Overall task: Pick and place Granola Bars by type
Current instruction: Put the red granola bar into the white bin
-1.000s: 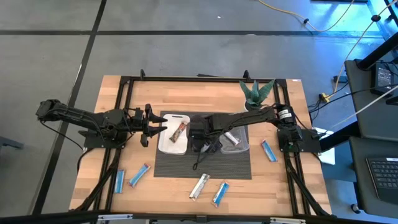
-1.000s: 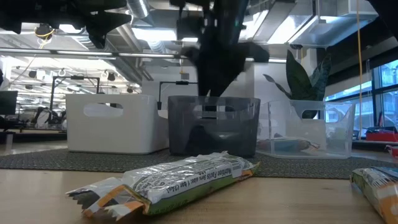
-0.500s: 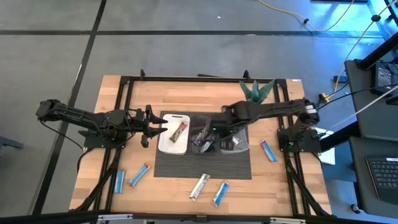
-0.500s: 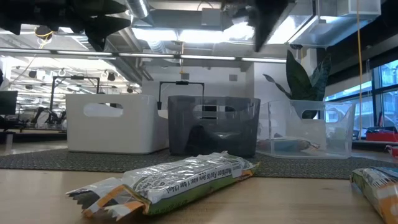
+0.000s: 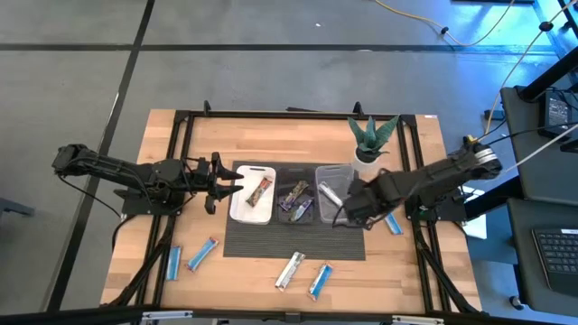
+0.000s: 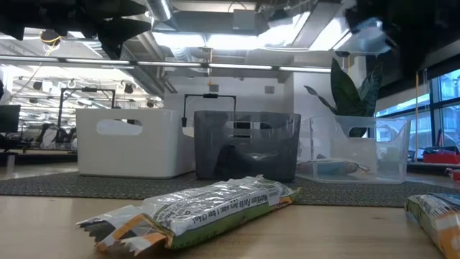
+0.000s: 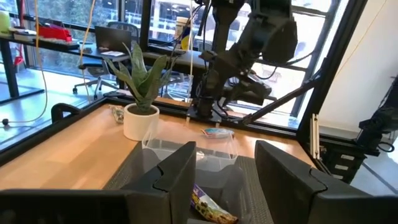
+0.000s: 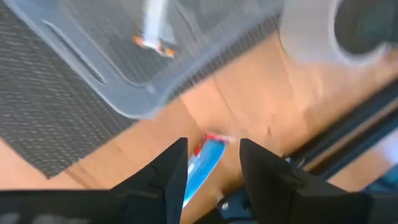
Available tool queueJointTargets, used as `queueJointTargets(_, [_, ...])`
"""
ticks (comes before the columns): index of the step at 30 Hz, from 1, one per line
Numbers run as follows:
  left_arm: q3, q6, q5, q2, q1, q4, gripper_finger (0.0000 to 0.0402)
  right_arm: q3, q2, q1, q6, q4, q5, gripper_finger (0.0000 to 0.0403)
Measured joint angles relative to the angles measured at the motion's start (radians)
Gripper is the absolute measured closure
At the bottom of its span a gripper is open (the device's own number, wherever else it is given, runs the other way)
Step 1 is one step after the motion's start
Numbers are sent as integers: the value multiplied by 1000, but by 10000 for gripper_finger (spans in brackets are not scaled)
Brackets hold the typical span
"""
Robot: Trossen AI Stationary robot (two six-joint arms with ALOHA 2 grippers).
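Four bars loose on the near edge of the surface (image 5: pixel 208 135): two blue bars (image 5: pixel 173 262) at near left, a silver bar (image 5: pixel 290 270) and another blue one (image 5: pixel 320 280) near the middle. Farther back on the dark mat (image 5: pixel 294 239), three trays in a row: white tray (image 5: pixel 237 212) with one dark multicolour bar (image 5: pixel 261 190), black tray (image 5: pixel 283 171) with two bars, clear tray (image 5: pixel 323 171) with a silver and blue one (image 5: pixel 330 193).

Right end effector (image 8: pixel 211 165) empty, fingers parted, hanging above the clear tray's near right corner, aimed at the lone blue bar (image 8: pixel 204 163) on bare wood just beside that tray. Left end effector (image 7: pixel 221 177) empty too, fingers apart, waiting by the white tray.

Step judged: approach for a pick. Next move calls for descent over that blue bar, fingers straddling its narrow width, then closing. Clear tray already holding a bar with a blue side; destination unclear.
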Motion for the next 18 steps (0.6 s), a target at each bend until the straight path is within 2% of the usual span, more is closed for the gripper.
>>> queueJointTargets(5, [0, -39, -10, 0, 0, 0, 243, -154, -124, 44, 210, 52, -5, 254])
queueJointTargets(8, [0, -39, -10, 0, 0, 1, 241, -239, -188, 49, 284, 96, -5, 254])
queueJointTargets(13, [0, -38, -10, 0, 0, 3, 241, -361, -240, 49, 311, 166, -12, 254])
queueJointTargets(18, [0, -38, -11, 0, 0, 3, 241, -458, -243, 49, 345, 218, -71, 254])
